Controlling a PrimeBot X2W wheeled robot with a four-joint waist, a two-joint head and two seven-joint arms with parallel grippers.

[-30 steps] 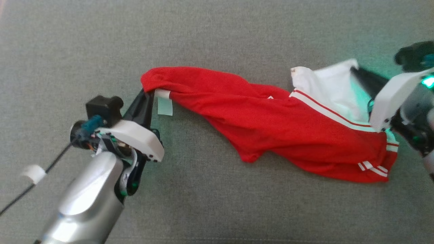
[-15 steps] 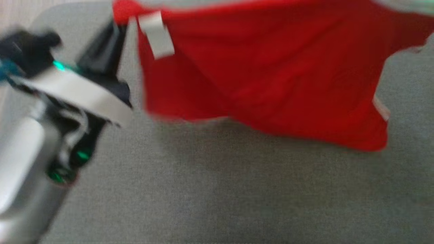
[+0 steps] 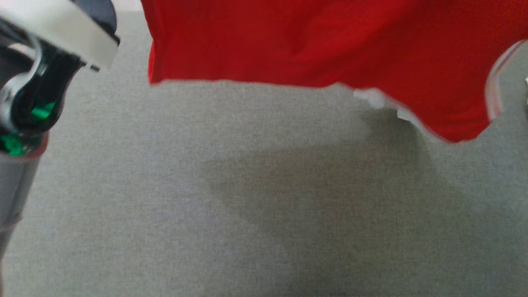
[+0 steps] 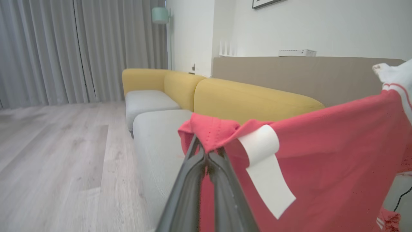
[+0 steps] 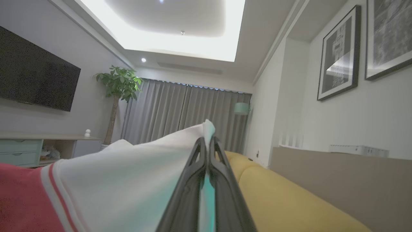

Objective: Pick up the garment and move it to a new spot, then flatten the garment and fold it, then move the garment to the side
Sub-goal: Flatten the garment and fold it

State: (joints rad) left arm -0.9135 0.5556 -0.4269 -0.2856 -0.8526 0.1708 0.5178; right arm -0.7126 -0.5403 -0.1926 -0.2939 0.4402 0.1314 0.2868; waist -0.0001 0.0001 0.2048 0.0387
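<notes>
While both end effectors are clenched on cloth, the red garment (image 3: 288, 41) hangs stretched across the top of the head view from 11 o'clock to 3 o'clock. Its blurred lower edge is above the grey fabric surface (image 3: 123, 206), where a soft shadow (image 3: 313, 177) spreads from the centre toward 5 o'clock. At 10 o'clock in that view sits the left arm's white-and-dark wrist housing (image 3: 53, 37). In the left wrist view, the left end effector (image 4: 206, 154) has its two dark fingers pressed together on a bunched red corner of the garment (image 4: 322, 154) near the centre. A white label (image 4: 265, 167) dangles just beside the fingertips toward 4 o'clock, and the cloth runs off to 3 o'clock, where a white, striped part shows. Behind it, at 12 o'clock, stands a yellow sofa (image 4: 254, 100) with grey seat cushions (image 4: 151, 100), and a pale wooden floor (image 4: 58, 154) lies at 9 o'clock. In the right wrist view, the right end effector (image 5: 206, 141) pinches the garment's white part (image 5: 128, 180), which drapes toward 8 o'clock into red and white stripes.
</notes>
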